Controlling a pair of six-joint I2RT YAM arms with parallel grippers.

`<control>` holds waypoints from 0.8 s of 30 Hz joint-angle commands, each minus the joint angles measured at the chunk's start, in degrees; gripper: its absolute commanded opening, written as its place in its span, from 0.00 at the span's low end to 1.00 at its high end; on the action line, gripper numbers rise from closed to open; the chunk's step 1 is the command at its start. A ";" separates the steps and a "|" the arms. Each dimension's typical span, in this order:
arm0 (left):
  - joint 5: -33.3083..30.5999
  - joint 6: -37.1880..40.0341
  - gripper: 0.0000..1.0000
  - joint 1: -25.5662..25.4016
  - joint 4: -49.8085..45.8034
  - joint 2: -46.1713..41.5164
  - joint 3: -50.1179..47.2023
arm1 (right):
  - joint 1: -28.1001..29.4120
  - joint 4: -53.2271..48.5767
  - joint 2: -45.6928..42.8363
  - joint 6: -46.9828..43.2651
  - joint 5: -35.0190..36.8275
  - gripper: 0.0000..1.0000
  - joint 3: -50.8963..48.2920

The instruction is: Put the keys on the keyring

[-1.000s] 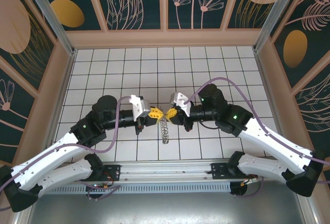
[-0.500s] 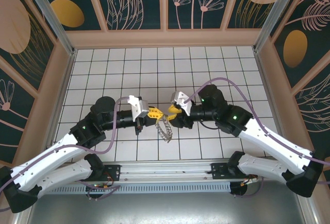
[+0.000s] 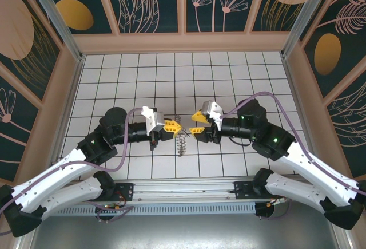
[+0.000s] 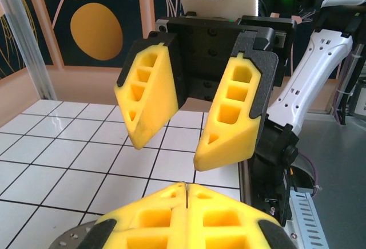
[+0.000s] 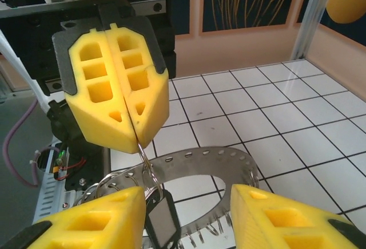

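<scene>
Over the tiled table (image 3: 229, 77), the left gripper (image 3: 171, 127) is pinching the light, likely slippery keyring (image 5: 142, 153) by its wire, the right gripper (image 3: 199, 124) gaping beside it.

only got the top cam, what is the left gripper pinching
Observer: In the right wrist view the left gripper is shut on a thin wire keyring, right at its fingertips.
Operator: anything hanging off it
Observer: A black tag hangs below the ring, and a perforated metal strip curves behind it.
Operator: right gripper got anything
Observer: No. The left wrist view shows the right gripper open, with nothing between its fingers.
</scene>
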 commanded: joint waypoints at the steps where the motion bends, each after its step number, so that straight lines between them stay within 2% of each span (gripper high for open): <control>1: 2.24 -0.92 0.00 -0.17 4.73 -0.29 0.07 | -0.38 4.35 1.06 0.08 -3.26 0.44 -1.01; 12: 3.06 -1.37 0.00 -0.17 5.40 0.27 0.19 | -0.29 6.99 3.40 -0.54 -7.34 0.42 -1.67; 24: 2.85 -1.49 0.00 -0.17 5.67 0.18 0.03 | -0.27 9.02 3.91 -0.13 -9.66 0.29 -2.53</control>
